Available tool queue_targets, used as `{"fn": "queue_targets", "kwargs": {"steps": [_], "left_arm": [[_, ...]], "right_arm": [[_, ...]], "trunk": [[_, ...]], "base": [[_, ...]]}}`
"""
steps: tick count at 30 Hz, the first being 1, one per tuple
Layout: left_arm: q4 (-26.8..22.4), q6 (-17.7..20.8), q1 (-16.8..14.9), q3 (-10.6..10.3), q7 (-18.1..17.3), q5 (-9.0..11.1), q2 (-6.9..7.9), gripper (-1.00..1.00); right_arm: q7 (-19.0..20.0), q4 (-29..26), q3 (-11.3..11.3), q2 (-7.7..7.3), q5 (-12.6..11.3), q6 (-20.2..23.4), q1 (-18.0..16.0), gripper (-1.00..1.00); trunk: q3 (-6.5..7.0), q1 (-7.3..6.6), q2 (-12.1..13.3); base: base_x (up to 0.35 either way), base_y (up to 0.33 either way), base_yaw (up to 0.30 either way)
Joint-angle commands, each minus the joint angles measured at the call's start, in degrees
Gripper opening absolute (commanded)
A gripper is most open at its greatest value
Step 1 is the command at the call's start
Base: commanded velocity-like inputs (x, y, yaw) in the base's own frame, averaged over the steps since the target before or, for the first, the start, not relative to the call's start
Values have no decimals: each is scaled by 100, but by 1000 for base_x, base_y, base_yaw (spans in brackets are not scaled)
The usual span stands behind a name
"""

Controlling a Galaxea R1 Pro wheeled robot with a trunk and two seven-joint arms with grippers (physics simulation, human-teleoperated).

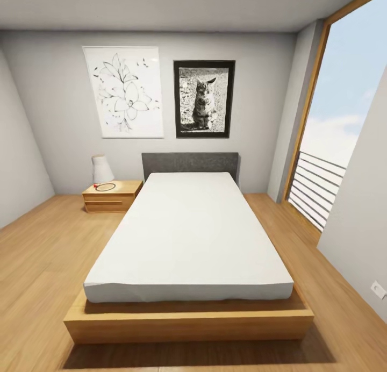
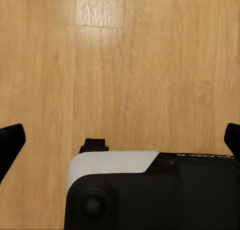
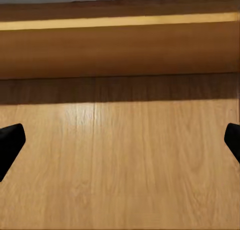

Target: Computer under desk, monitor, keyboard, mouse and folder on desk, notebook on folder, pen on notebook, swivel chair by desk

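I am in the bedroom, facing a bed (image 1: 188,237) across the light wood plank floor (image 1: 37,264). The desk, computer, monitor, keyboard, mouse, folder, notebook, pen and swivel chair are out of view. In the left wrist view my left gripper (image 2: 120,142) is open above bare floor, its black fingertips (image 2: 10,145) far apart, with part of my black and white body (image 2: 150,190) below it. My right gripper (image 3: 120,142) is open too, with nothing between its fingertips (image 3: 10,145). It hangs over the floor close to the bed's wooden base (image 3: 120,50).
The low wooden bed platform (image 1: 188,321) stands straight ahead. A light wood nightstand (image 1: 112,195) with a white lamp (image 1: 101,169) sits at the back left. A tall window with a railing (image 1: 322,189) is on the right, and a grey wall (image 1: 365,243) juts in near right.
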Motion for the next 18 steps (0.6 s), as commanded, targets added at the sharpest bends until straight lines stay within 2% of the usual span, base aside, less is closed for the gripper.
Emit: {"fn": "queue_targets", "kwargs": {"steps": [1, 2, 3, 5, 8, 12, 13, 16, 18], "left_arm": [[-196, -6, -3, 16, 1, 191, 1, 100], [-358, -6, -4, 21, -2, 341, -1, 100], [-551, -8, -4, 29, 0, 600, 2, 100], [-594, -10, -4, 42, -3, 723, 5, 100], [-510, -10, -5, 114, -12, 1043, 11, 100], [-208, -92, -5, 142, -21, 1173, 13, 100], [-140, -230, -5, 142, -22, 1195, 10, 100], [-66, -562, -5, 130, -24, 1207, 6, 100], [-25, -948, -5, 120, -24, 1199, 3, 100]], "right_arm": [[5, -57, -5, -12, -3, -17, -173, 100], [4, -87, -16, -25, -3, -16, -354, 100], [-4, -88, -36, -78, -2, -16, -631, 100], [-12, -29, -42, -119, -5, -24, -710, 100], [-21, 248, -49, -189, -5, -269, -812, 100], [-23, 632, -46, -202, -11, -887, -847, 100], [-24, 826, -46, -200, -14, -1113, -853, 100], [-24, 1103, -45, -198, -20, -1348, -856, 100], [-25, 1293, -40, -190, -22, -1478, -859, 100]], "trunk": [[11, -23, 37], [29, -45, 77], [47, -66, 117], [83, -110, 198], [137, -176, 318], [208, -264, 478], [226, -286, 518], [280, -352, 639], [316, -396, 719]], "base": [[0, 0, 0], [0, 0, 0], [0, 0, 0], [0, 0, 0], [0, 0, 0], [0, 0, 0], [0, 0, 0], [0, 0, 0], [0, 0, 0]]}}
